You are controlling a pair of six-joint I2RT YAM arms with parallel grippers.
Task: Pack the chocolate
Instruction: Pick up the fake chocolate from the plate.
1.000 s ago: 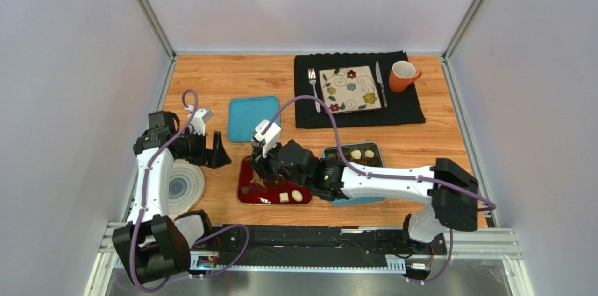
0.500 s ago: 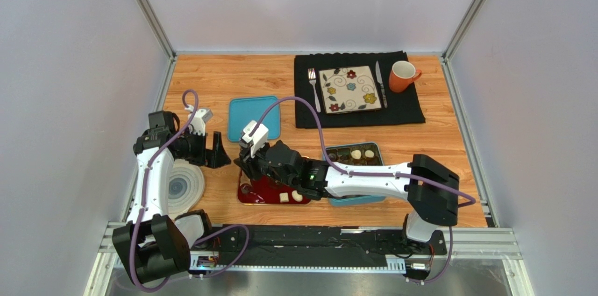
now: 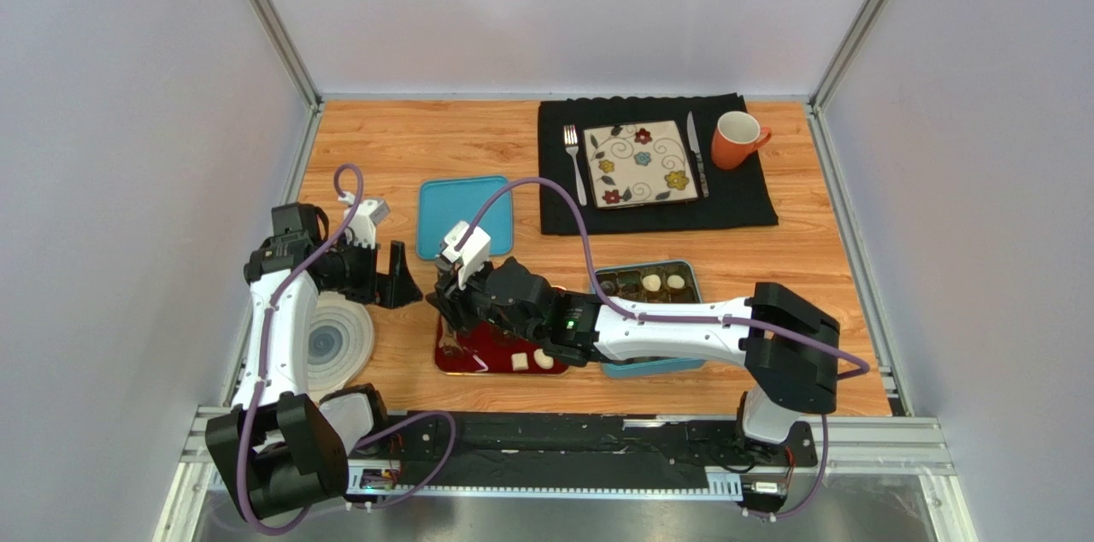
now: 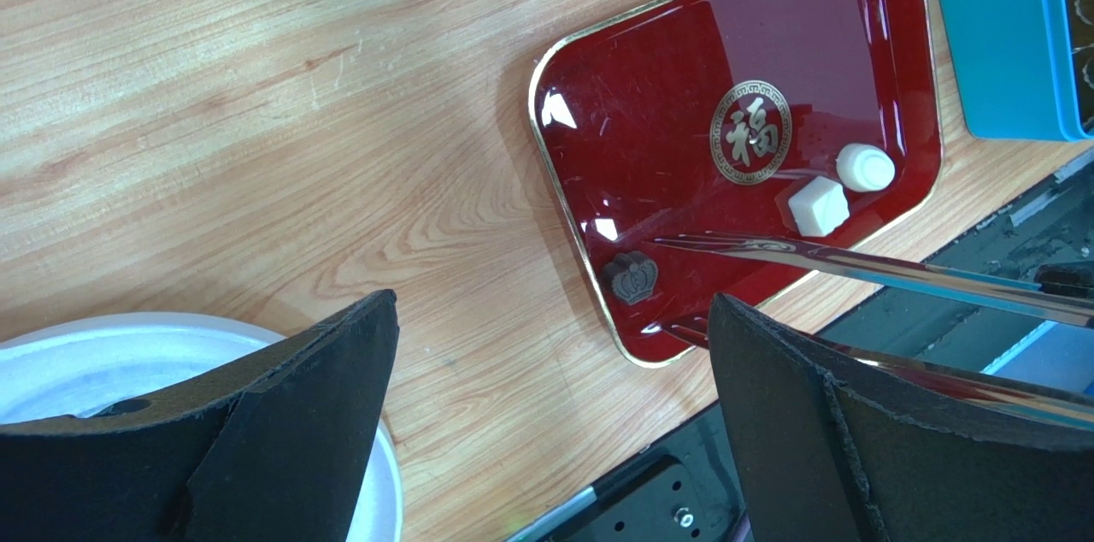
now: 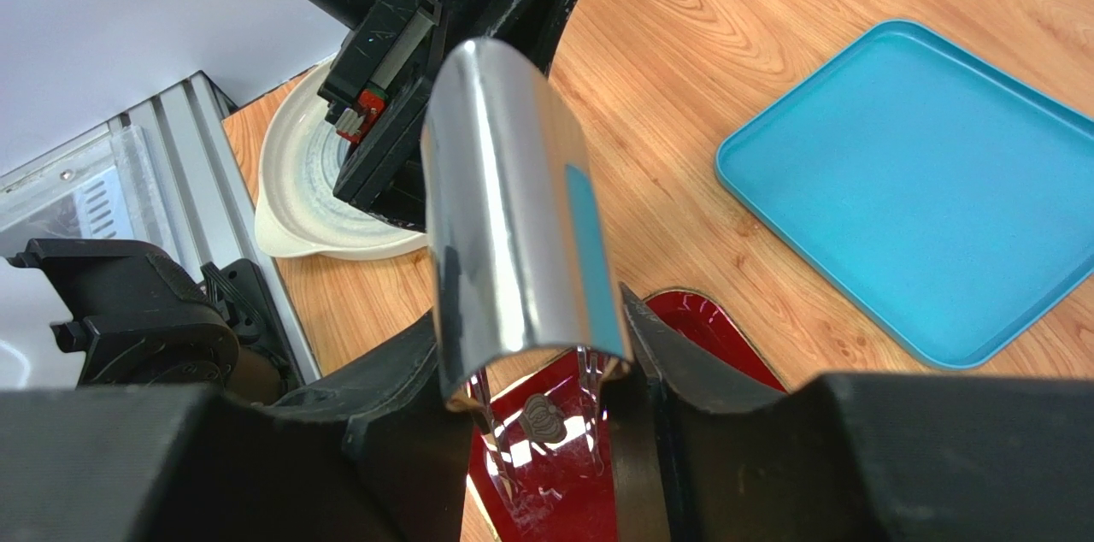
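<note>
- The right pincer (image 5: 527,404) is partly closed on the bend of shiny metal tongs (image 5: 507,209), one black finger on each side.
- The tongs point down at the near-left corner of the red tray (image 4: 668,81); their tips stand apart, to either side of a dark chocolate (image 4: 629,275). Whether they touch it I cannot tell.
- That dark chocolate lies on the tray, close to its rim.
- A white cube (image 4: 818,205) and a white round (image 4: 864,166) lie side by side at the tray's other near corner, well apart from the dark one.
- The box (image 3: 695,286) sits right of the tray, partly behind the right arm, with two pale pieces (image 3: 652,282) and some dark ones inside.
- The left pincer (image 4: 552,311) hangs wide open and empty above the wood, left of the tray, over the edge of a white plate (image 4: 77,363).
- A teal lid (image 3: 464,216) lies flat beyond the tray.
- At the far side, a black mat (image 3: 758,202) carries a flowered plate (image 3: 641,163), fork (image 3: 573,157), knife (image 3: 696,154) and orange mug (image 3: 737,138).
</note>
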